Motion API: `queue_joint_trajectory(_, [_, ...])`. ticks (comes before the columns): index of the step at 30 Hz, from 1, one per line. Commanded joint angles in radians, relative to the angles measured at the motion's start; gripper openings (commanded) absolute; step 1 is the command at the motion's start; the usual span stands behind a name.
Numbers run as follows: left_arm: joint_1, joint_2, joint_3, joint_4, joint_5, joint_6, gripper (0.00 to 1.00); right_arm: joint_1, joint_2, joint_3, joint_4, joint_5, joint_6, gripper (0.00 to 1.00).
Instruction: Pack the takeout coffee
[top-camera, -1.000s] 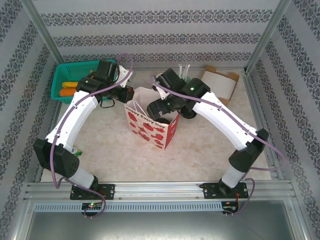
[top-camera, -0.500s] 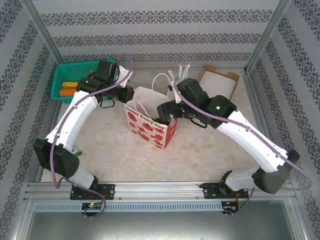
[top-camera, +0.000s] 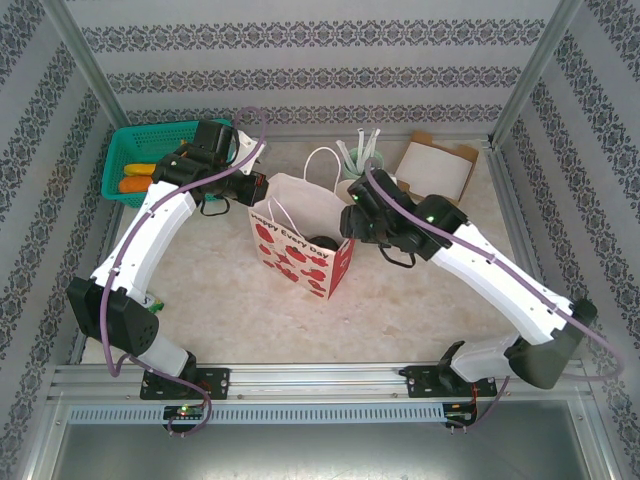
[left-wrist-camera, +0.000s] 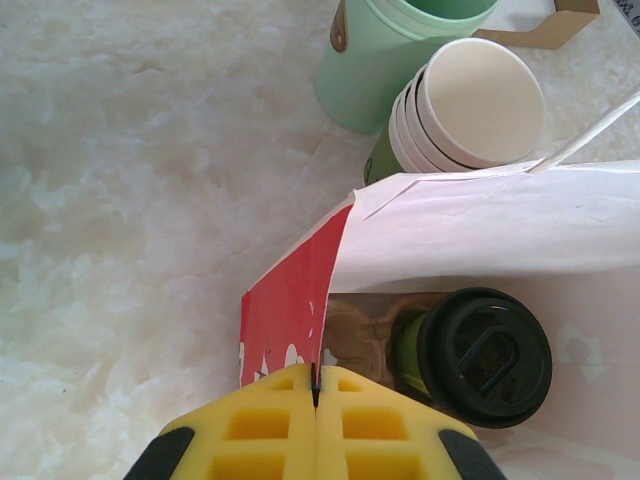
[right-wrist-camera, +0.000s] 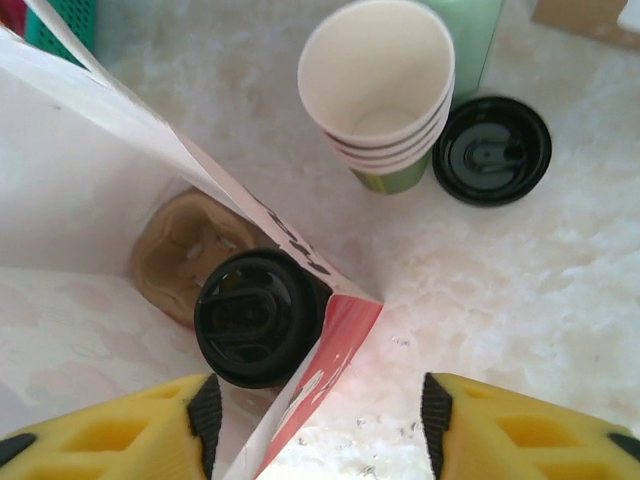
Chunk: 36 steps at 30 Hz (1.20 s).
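Observation:
The takeout coffee (top-camera: 322, 243), a pale green cup under a black lid (left-wrist-camera: 483, 355), stands upright inside the red-and-white paper bag (top-camera: 300, 258), on a brown pulp tray at the bag's bottom. My left gripper (left-wrist-camera: 316, 395) is shut on the bag's red side edge (left-wrist-camera: 290, 310), at its rim on the left (top-camera: 255, 192). Just above the bag's right corner, my right gripper (right-wrist-camera: 315, 410) hangs open. The coffee lid (right-wrist-camera: 258, 315) and the bag's corner lie below the gap between its fingers, and neither finger touches them.
Behind the bag stand a mint-green cup with white straws (top-camera: 362, 155), a stack of lidless paper cups (right-wrist-camera: 385, 90) and a loose black lid (right-wrist-camera: 490, 150). A green basket (top-camera: 150, 160) sits at the back left, a cardboard box (top-camera: 440, 168) at the back right.
My right gripper has moved to the right, leaving the coffee inside. The left gripper and the bag have stayed put.

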Motion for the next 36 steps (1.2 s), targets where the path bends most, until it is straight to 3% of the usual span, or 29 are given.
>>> queue_joint_trajectory(1, [0.008, 0.003, 0.015, 0.014, 0.001, -0.02, 0.0, 0.0, 0.004, 0.0, -0.018, -0.028, 0.02, 0.51])
queue_joint_trajectory(6, [0.007, -0.002, 0.016, 0.009, -0.001, -0.023, 0.0, -0.001, -0.001, -0.013, 0.01, -0.051, 0.013, 0.33])
queue_joint_trajectory(14, [0.008, -0.017, -0.001, 0.02, -0.003, -0.026, 0.0, -0.003, 0.015, -0.027, 0.04, -0.096, 0.022, 0.26])
queue_joint_trajectory(25, [0.007, -0.07, -0.033, 0.002, -0.033, -0.036, 0.0, -0.012, 0.055, 0.02, 0.06, -0.13, -0.071, 0.02])
queue_joint_trajectory(30, [0.008, -0.118, -0.058, -0.037, -0.081, -0.081, 0.0, -0.041, 0.08, 0.056, 0.079, -0.183, -0.126, 0.0])
queue_joint_trajectory(36, [0.007, -0.172, -0.092, -0.042, -0.076, -0.249, 0.0, -0.075, 0.157, 0.134, 0.088, -0.246, -0.207, 0.0])
